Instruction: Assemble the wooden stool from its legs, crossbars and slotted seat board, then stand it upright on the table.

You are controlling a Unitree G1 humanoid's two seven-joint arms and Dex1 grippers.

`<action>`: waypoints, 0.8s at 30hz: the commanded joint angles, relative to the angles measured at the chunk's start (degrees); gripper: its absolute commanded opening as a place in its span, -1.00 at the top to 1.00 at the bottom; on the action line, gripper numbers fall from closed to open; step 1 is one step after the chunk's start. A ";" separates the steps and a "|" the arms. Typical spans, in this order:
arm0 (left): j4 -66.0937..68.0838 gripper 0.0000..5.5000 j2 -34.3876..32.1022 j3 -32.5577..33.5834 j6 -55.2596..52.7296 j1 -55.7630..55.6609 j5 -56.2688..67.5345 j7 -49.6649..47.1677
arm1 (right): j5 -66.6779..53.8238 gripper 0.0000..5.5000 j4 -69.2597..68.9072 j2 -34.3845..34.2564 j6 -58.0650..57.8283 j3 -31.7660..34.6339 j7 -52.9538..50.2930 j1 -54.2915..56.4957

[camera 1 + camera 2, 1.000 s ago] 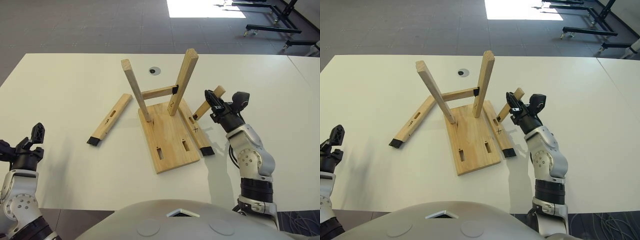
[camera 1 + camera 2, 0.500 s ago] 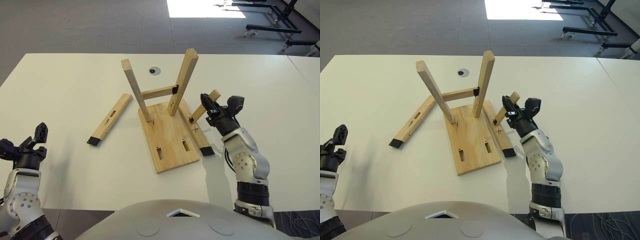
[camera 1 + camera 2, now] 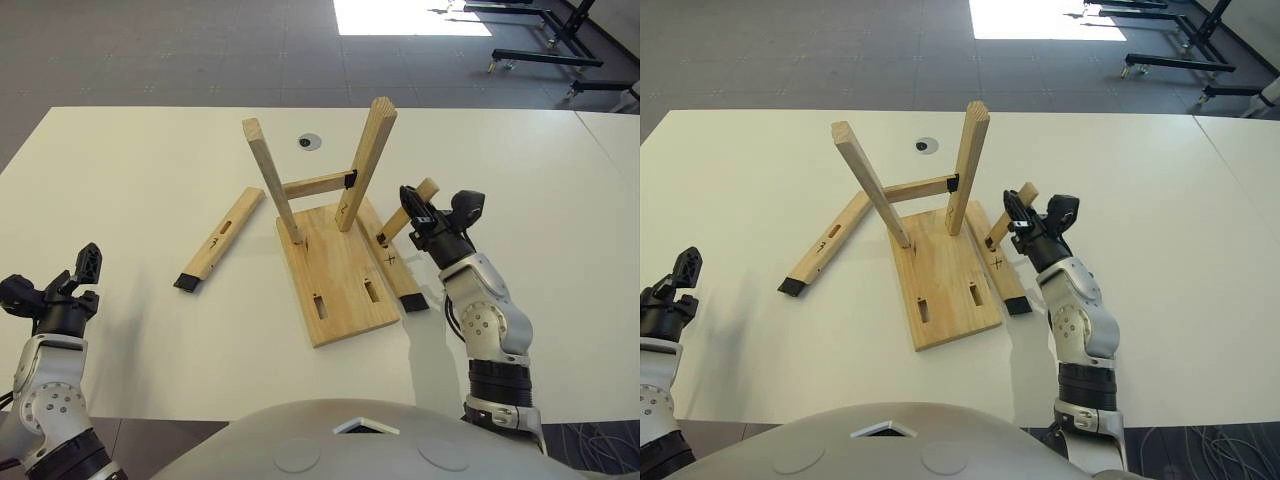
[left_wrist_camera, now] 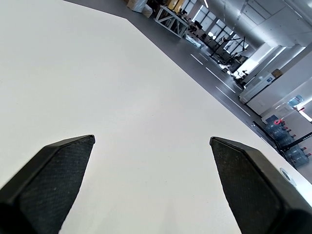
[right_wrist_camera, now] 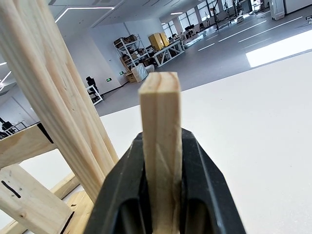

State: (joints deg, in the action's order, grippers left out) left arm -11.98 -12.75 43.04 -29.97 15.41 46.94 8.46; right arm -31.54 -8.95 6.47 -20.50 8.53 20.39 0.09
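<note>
- The right tool (image 3: 415, 212) is clenched on a short crossbar (image 5: 159, 126). It holds it tilted, just to the right of the seat board (image 3: 340, 305).
- The low end of that crossbar is down by a flat leg (image 3: 402, 280) that lies along the right edge of the board. I cannot tell if it is pushed into that leg.
- The left tool (image 4: 152, 141) is spread wide and holds nothing. It hangs over the bare table (image 3: 130, 170) at the near left, well apart from the wood.
- Done so far: the seat board lies flat in the middle of the table. A left standing leg (image 3: 272, 180) and a right standing leg (image 3: 365, 160) rise from its far end, with a joined crossbar (image 3: 315, 185) between them.
- Not done: the two near slots (image 3: 318, 303) in the board have nothing in them.
- A loose leg (image 3: 222, 236) lies on the table to the left of the board.
- I think about half is built. The last two legs and the held crossbar have to go in. Then the stool has to be turned over onto its feet.
</note>
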 commanded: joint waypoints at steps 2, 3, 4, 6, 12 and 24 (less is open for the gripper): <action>0.47 -0.58 -0.39 -0.74 0.17 -0.11 -0.15 -0.65 | 0.79 0.85 0.86 0.15 1.10 0.17 0.11 -0.21; 0.55 -0.58 -0.48 -0.86 0.12 -0.25 -0.20 -0.66 | 0.64 0.85 0.77 0.11 1.05 0.33 -0.07 -0.06; 0.53 -0.58 -0.51 -0.96 0.11 -0.31 -0.23 -0.68 | 0.58 0.85 0.64 0.13 1.07 0.41 -0.15 0.07; 0.52 -0.58 -0.55 -1.14 0.17 -0.41 -0.27 -0.75 | 0.85 0.85 0.44 0.34 1.23 0.33 -0.03 0.07; 0.15 -0.58 -0.38 -1.48 0.32 -0.33 -0.41 -1.04 | 2.61 0.85 0.79 1.86 2.45 0.22 1.01 -0.76; 0.44 -0.58 -0.86 -2.82 0.87 -1.03 -0.96 -0.99 | 4.99 0.85 1.77 4.05 5.27 0.76 2.26 -1.35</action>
State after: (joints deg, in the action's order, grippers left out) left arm -11.98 -12.76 41.06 -29.29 15.31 46.62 7.92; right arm -27.82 -7.83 9.55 -15.94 8.94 22.78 -0.54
